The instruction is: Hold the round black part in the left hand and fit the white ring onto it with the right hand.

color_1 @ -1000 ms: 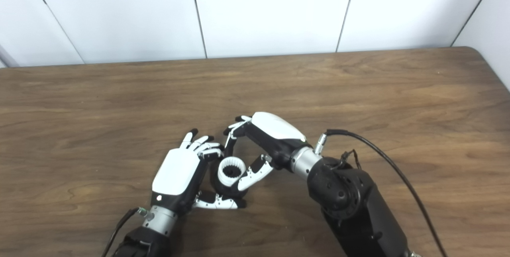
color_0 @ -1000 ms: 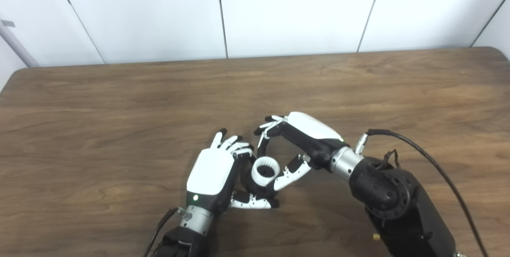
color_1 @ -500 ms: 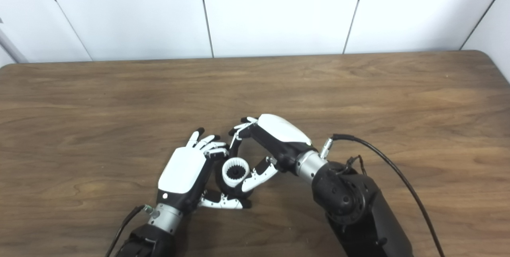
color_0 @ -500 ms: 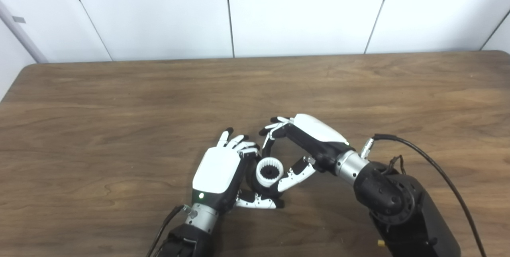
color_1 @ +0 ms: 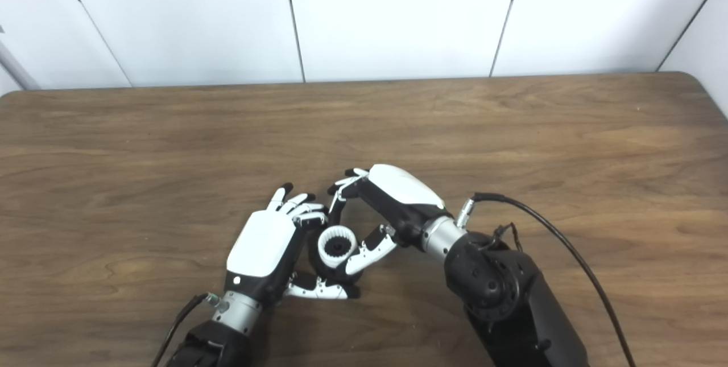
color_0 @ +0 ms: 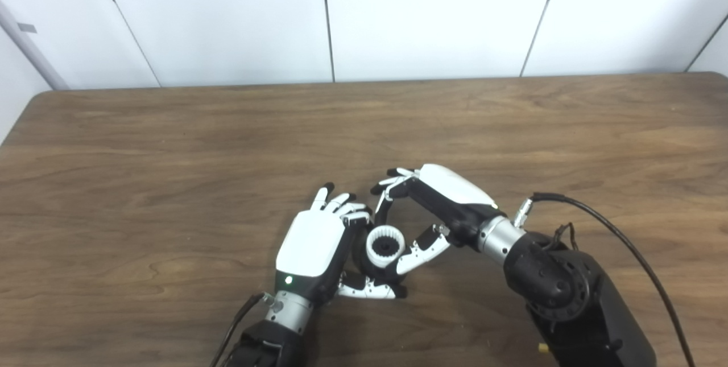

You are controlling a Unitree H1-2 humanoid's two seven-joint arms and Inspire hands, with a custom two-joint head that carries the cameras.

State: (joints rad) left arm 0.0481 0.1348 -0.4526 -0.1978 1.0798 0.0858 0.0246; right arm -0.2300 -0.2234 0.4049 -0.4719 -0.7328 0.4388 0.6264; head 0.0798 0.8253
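Observation:
The round black part (color_0: 360, 255) sits low between my two hands, just above the table near its front. My left hand (color_0: 310, 246) is shut on it, fingers curled round its left side and thumb under its front. A white ring (color_0: 385, 245) with a toothed inner edge lies on top of the black part, hole facing up. My right hand (color_0: 441, 199) arches over from the right. Its thumb presses the ring's right side and its fingertips (color_0: 379, 206) come down at the ring's far edge, but it is not shut on the ring.
The wooden table (color_0: 170, 145) stretches wide on all sides of the hands, with a white panelled wall behind its far edge. A black cable (color_0: 623, 239) loops from my right wrist over the table at the right.
The camera view shifted slightly left and down a second ago. Both hands, the black part and the ring keep nearly the same pose since then.

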